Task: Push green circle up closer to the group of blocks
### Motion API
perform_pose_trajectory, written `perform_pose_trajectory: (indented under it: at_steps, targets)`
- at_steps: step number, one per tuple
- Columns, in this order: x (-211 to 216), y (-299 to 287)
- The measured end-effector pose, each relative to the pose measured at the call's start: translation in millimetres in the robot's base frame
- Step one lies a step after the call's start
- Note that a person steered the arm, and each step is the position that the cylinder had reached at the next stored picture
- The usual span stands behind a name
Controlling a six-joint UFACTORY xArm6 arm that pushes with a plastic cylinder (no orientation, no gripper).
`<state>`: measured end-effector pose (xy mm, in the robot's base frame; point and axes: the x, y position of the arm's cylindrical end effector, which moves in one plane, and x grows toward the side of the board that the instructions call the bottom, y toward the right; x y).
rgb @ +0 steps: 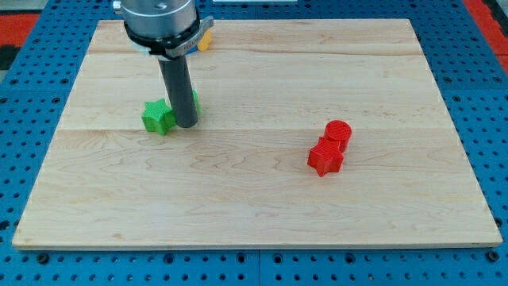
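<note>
My tip [186, 124] rests on the board at the view's upper left. A green star block [158, 116] lies just left of it, touching or nearly touching the rod. A second green block [194, 100], probably the green circle, is mostly hidden behind the rod, with only its right edge showing. A red circle block [338, 131] and a red star block [325, 157] sit together at the view's right of centre. A yellow and a blue block [205, 38] peek out from behind the arm's body at the view's top.
The wooden board [262, 199] lies on a blue pegboard surface [484, 79]. The arm's large round body [159, 20] hangs over the board's upper left and hides what is under it.
</note>
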<state>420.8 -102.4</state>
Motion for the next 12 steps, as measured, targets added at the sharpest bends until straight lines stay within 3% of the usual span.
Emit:
perform_pose_trajectory:
  at_steps: [2, 5, 6, 9, 12]
  targets:
    - [-55, -6]
    - [-87, -37]
    - [-88, -82]
    - [-116, 12]
    - [-143, 54]
